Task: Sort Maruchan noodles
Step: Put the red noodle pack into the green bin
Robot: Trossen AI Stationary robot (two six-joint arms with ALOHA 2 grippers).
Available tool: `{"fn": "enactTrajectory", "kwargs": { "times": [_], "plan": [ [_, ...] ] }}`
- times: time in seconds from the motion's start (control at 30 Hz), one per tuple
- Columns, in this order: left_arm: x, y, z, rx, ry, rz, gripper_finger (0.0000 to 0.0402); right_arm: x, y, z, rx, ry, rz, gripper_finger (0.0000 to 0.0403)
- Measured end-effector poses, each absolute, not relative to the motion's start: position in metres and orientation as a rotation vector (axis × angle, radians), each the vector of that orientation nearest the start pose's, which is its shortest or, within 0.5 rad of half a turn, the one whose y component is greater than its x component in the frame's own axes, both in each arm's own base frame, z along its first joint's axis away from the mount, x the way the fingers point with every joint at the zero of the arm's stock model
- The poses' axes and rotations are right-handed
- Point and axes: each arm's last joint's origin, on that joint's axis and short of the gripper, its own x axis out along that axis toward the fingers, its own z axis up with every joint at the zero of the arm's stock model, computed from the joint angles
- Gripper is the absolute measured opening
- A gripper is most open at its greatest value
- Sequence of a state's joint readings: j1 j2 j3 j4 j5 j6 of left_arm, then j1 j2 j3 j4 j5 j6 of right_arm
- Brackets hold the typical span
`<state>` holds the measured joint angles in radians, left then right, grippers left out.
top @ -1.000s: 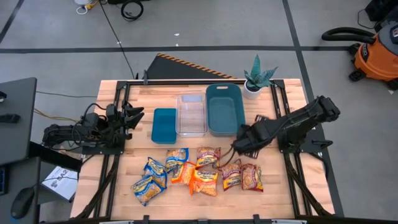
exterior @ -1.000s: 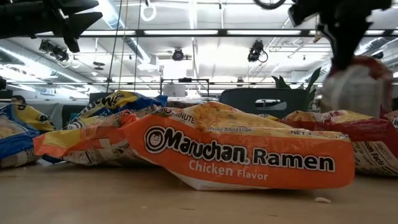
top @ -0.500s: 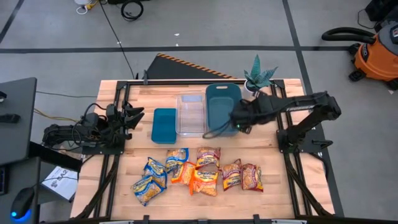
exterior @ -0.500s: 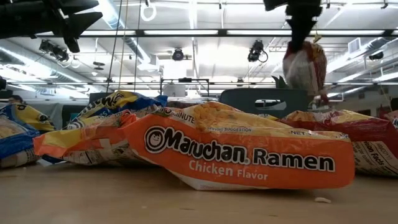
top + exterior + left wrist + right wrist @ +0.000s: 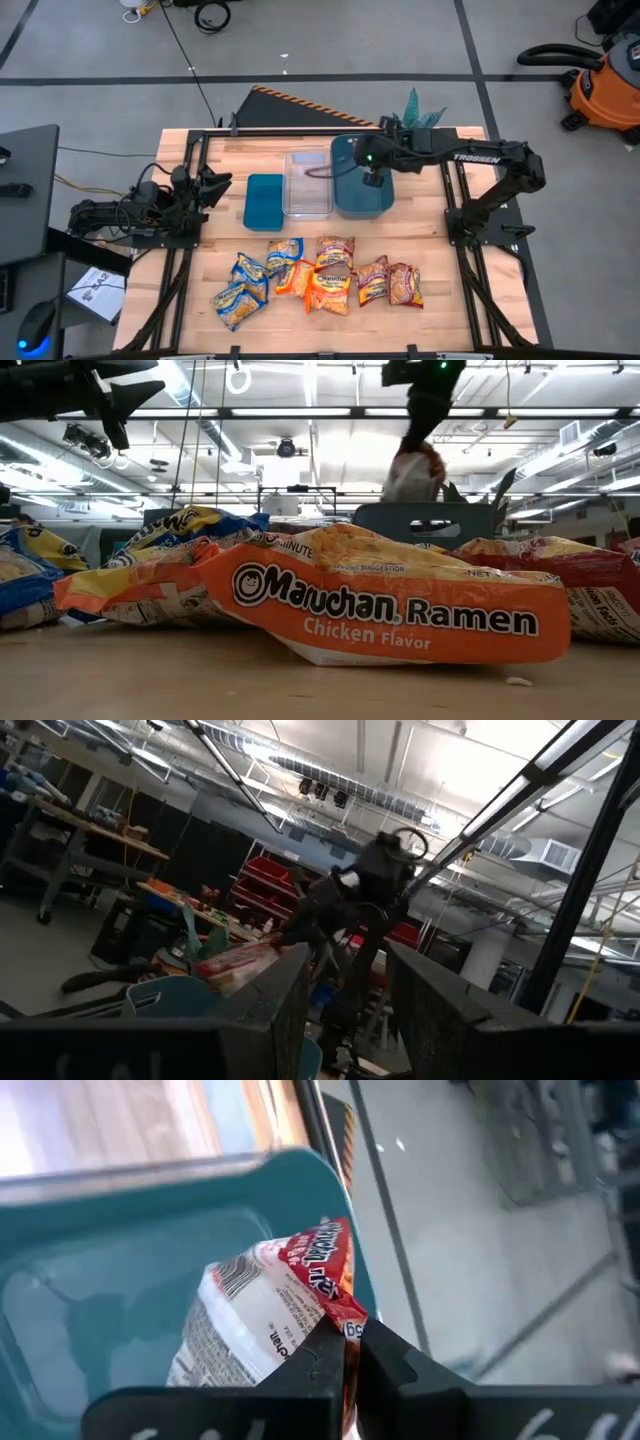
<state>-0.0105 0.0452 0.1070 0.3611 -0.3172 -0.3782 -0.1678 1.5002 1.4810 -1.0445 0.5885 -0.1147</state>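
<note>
Overhead, low and wrist views of my rig at the sorting station. My right arm reaches across the far half of the light wooden slatted surface (image 5: 450, 300), and its right end effector (image 5: 371, 180) hangs above the large teal plastic bin (image 5: 345, 195). The right wrist view shows its two dark fingers (image 5: 395, 1355) pinched narrow on the sealed edge of a white-and-red crinkly plastic ramen packet (image 5: 255, 1320), which dangles over the bin's open interior, clear of the floor of the bin. In the low view the same packet (image 5: 415, 472) hangs in the air below the arm, above the bin's far rim.

My left arm waits folded at the left edge of the surface, with the left end effector (image 5: 212, 186) beside the small teal plastic bin (image 5: 264, 202); its fingers (image 5: 440, 1020) stand apart with a clear gap between them. A clear plastic bin (image 5: 307, 185) sits between the two teal bins, touching or nearly touching each.

The remaining packets lie in a loose row on the near half of the surface: blue-and-yellow packets (image 5: 243, 285) at the left, partly overlapping; orange packets (image 5: 325, 275) in the middle, one lettered "Maruchan Ramen Chicken Flavor" (image 5: 400, 615) in the low view; and two dark red packets (image 5: 390, 283) side by side at the right. A small potted green plant (image 5: 412, 122) stands at the far right corner, just beyond the large teal bin.
</note>
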Motion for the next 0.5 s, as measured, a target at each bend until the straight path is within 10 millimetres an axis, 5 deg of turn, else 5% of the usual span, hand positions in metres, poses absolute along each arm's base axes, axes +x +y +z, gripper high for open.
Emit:
{"fn": "enactTrajectory", "kwargs": {
  "times": [0.27,0.5],
  "plan": [
    [0.084,0.008,0.230,-0.443,-0.473,0.219,0.0142,0.289,-0.099,0.317,-0.320,1.082,-0.458,0.0016],
    [0.084,0.008,0.230,-0.443,-0.472,0.219,0.0142,0.282,-0.126,0.285,-0.360,1.113,-0.489,0.0016]
  ]
}}
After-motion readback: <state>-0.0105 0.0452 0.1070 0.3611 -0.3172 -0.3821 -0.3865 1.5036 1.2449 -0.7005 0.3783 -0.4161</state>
